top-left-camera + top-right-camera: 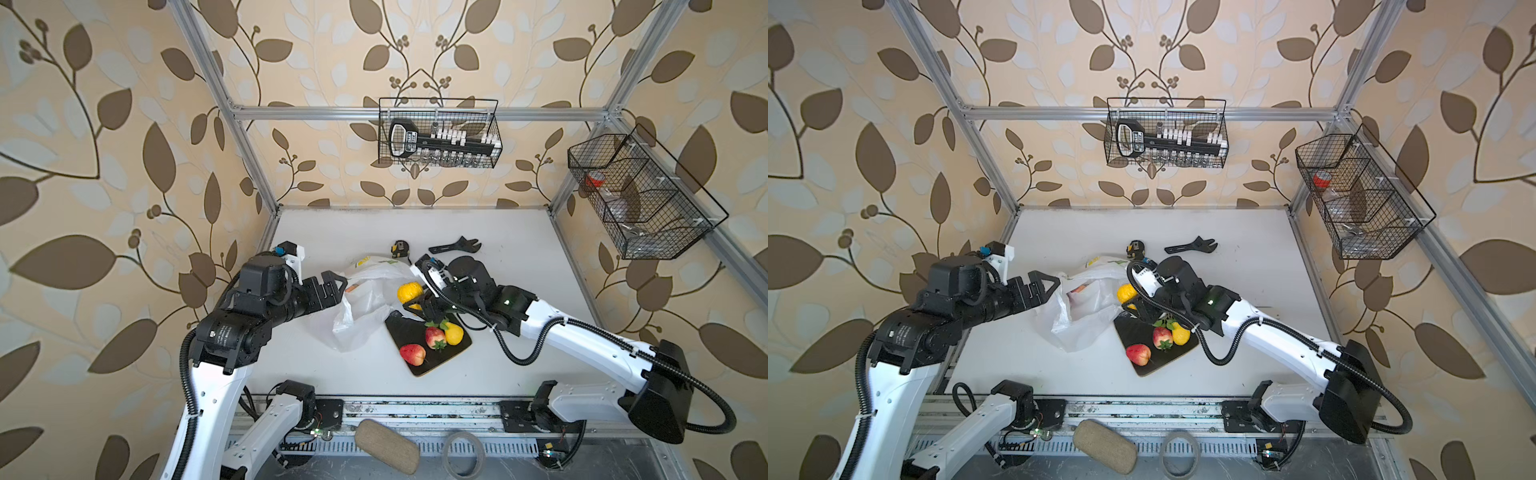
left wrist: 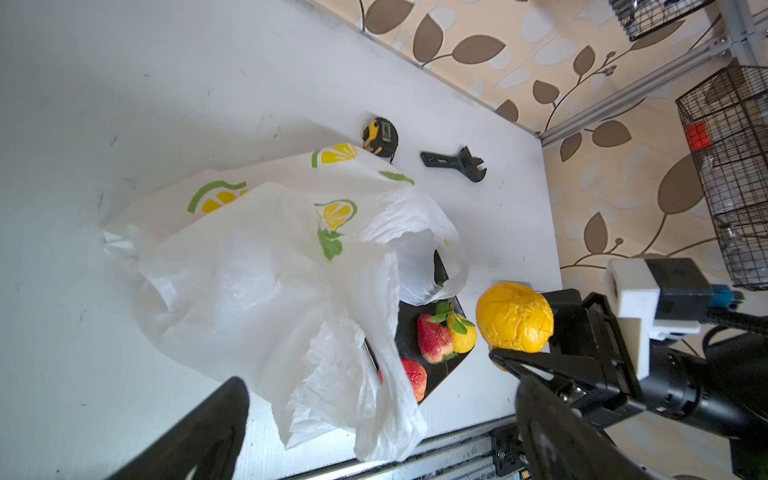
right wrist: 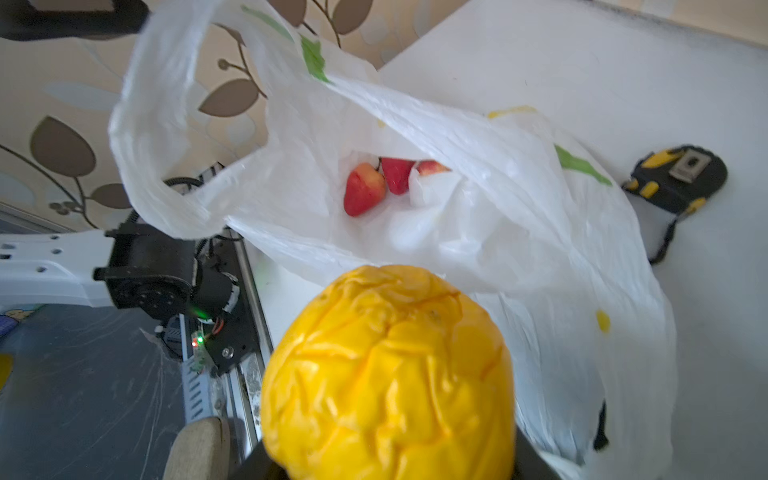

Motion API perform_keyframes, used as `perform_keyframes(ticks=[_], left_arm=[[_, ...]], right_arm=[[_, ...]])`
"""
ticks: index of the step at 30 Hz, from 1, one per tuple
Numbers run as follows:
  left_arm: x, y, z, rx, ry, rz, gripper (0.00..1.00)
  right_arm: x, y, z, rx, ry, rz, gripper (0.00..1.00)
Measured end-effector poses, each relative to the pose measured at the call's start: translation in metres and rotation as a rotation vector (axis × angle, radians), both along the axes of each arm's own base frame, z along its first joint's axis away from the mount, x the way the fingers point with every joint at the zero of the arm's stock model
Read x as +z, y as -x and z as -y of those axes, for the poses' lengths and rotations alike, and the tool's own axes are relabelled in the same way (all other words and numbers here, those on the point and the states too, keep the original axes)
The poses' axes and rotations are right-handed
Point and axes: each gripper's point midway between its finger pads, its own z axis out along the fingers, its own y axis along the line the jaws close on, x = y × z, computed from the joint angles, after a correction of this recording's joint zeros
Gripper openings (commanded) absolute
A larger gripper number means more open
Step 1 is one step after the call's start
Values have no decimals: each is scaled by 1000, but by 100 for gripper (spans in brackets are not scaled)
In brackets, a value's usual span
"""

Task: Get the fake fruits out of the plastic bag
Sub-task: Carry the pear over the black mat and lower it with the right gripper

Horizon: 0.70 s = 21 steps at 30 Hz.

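Left gripper (image 1: 338, 291) was spread wide at the plastic bag's (image 1: 365, 309) edge, nothing pinched. Flimsy, slippery film, probably best grabbed by a handle loop. Red fake fruits (image 3: 365, 189) were left inside; a light, dented yellow fruit (image 1: 408, 291) was clamped in the right gripper (image 1: 417, 300).

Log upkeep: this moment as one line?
right tool: holds orange | left tool: open by bag | tray: three fruits | bag: red fruits inside

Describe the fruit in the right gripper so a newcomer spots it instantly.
Find the white plastic bag mid-table; at its right edge, by the black tray, the right gripper clamps a fruit. Unlike the smooth fruits on the tray, it is large, orange-yellow and wrinkled.
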Motion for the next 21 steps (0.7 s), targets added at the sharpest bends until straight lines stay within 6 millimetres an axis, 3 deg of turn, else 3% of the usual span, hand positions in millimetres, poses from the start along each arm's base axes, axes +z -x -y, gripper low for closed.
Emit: perform_keyframes(ticks=[5,9,13,15,17,21], left_arm=[[-18,9,13,-68,12,-64,99],[-29,8,30,-150,-31,-100,99],[-51,-8,38,-169,-143,-150,96],[-66,-20,31,-130,-213,-170,81],[-81,-27,19,-73,-284,-185,56],[-92,-32,-3,23,-374,-174,26]], right_arm=[[-28,16,25,-47,65,-72,41],[-39,20,29,-63,77,-105,41],[-44,20,28,-73,92,-110,42],[-50,20,26,-75,111,-110,41],[-61,21,23,-67,147,-113,41],[-90,24,11,-31,243,-122,42]])
